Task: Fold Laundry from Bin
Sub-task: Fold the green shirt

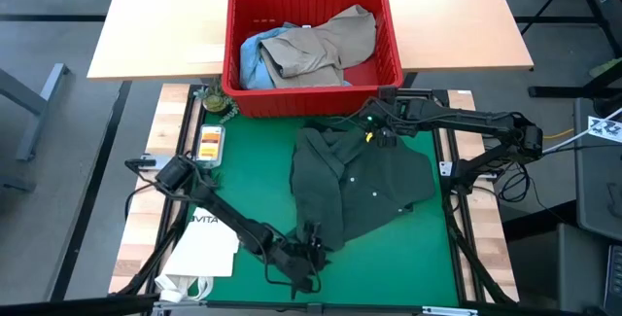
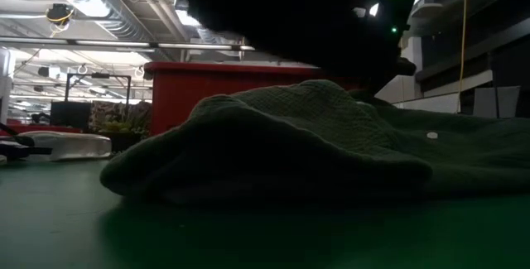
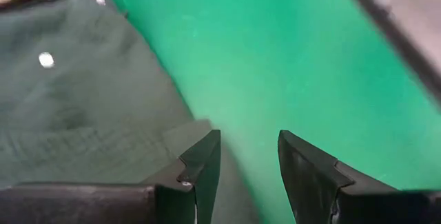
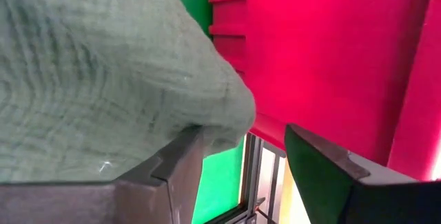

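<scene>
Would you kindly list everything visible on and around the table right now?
shirt: one, dark green, buttoned, spread on the mat's middle.
bin: one, red, behind the mat on the wooden table.
khaki garment: one, tan, in the bin.
blue garment: one, light blue, in the bin's left part.
mat: one, green, under the shirt.
paper bag: one, white, front left.
left tool: open, at the shirt's front edge.
right tool: open, at the shirt's back edge by the bin.

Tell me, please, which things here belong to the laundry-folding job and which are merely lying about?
Job: green shirt on the mat; khaki garment and blue garment in the red bin.
Lying about: white paper bag, small plant, orange-labelled packet.
</scene>
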Controlling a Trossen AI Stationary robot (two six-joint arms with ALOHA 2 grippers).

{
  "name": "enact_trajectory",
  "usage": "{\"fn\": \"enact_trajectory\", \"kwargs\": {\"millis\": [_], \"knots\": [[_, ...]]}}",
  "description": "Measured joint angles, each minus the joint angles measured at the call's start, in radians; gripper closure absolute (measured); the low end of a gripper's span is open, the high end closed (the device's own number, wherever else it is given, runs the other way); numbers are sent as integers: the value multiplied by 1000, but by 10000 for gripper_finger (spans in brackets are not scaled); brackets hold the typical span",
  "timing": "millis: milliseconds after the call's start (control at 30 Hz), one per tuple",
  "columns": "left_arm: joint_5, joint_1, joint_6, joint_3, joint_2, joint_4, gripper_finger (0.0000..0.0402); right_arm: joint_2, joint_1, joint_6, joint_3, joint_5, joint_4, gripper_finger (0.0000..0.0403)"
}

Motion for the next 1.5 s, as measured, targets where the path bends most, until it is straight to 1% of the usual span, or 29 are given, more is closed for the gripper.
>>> {"fn": "enact_trajectory", "kwargs": {"millis": [133,367,500,600,667,733,833,1000,1067,1167,1267,1367,1433,1500], "knots": [[-4,8,-1,-1,26,-36,262,0,0,0,0,0,-20,198],[-5,29,-28,-1,26,-104,262,0,0,-26,8,0,-111,198],[40,45,-30,-1,25,-138,262,1,0,-31,60,0,-190,198],[62,51,-29,-1,26,-140,262,1,0,-27,123,0,-251,198],[105,55,-30,-1,25,-138,262,1,1,-15,168,-1,-277,198],[149,55,-43,-1,25,-139,262,1,8,4,211,-27,-294,198],[157,52,-71,-1,25,-137,262,1,29,5,265,-111,-292,198],[124,58,-100,-1,28,-145,262,0,121,3,298,-283,-238,198],[112,61,-101,-1,31,-149,263,0,171,3,298,-328,-220,198],[120,68,-106,-1,44,-148,274,0,254,3,298,-398,-213,198],[121,71,-108,-2,51,-149,301,0,353,3,298,-444,-214,198],[115,73,-109,-2,53,-147,344,0,460,19,289,-445,-212,198],[113,73,-121,-2,52,-144,379,0,535,49,254,-443,-200,198],[108,73,-162,-2,43,-146,392,0,610,92,189,-434,-156,198]]}}
